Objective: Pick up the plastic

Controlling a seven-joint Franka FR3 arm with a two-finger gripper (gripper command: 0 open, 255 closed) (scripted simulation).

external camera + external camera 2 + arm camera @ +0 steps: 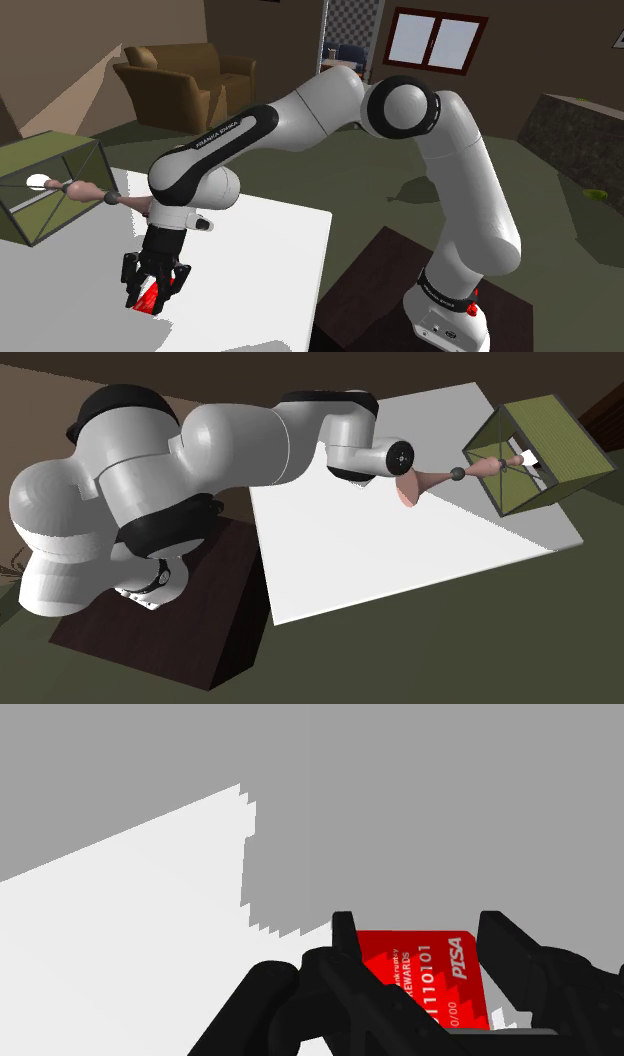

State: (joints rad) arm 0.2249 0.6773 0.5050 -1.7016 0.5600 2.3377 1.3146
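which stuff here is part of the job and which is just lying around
Job:
red card
tool, down over the card

Lying about:
olive box
pink plunger-shaped thing
brown armchair

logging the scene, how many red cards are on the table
1: the red card, on the white table right at the tip of the gripper. The arm may hide others.
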